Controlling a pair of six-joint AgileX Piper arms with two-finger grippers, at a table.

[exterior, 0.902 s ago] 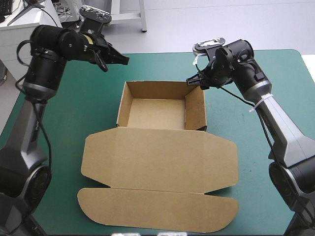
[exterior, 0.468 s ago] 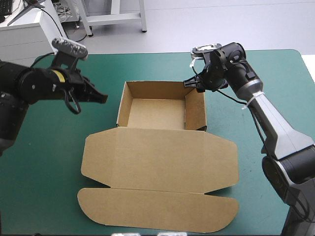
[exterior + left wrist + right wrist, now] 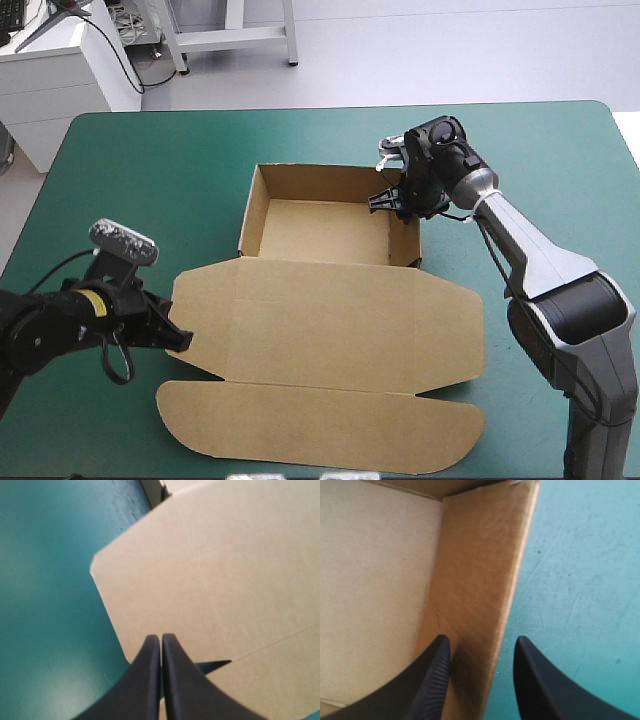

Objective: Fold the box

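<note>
Box (image 3: pixel 320 232) unmoved; left fingers (image 3: pixel 147 680) (pressed together) lowered but still well above lid (image 3: pixel 330 320), right fingers (image 3: pixel 432 680) straddle wall (image 3: pixel 480 580), parted.

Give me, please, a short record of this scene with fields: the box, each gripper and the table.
box: brown box, an open tray with walls raised
lid: lid lies flat on the table, toward the near edge
left arm: left gripper, jaws shut, tip above the lid's left edge by the notch
right arm: right gripper, jaws open, astride the tray's right wall, one inside and one outside
contact: left gripper clear of the board; cannot tell whether the right gripper touches it
table: teal-green cover
</note>
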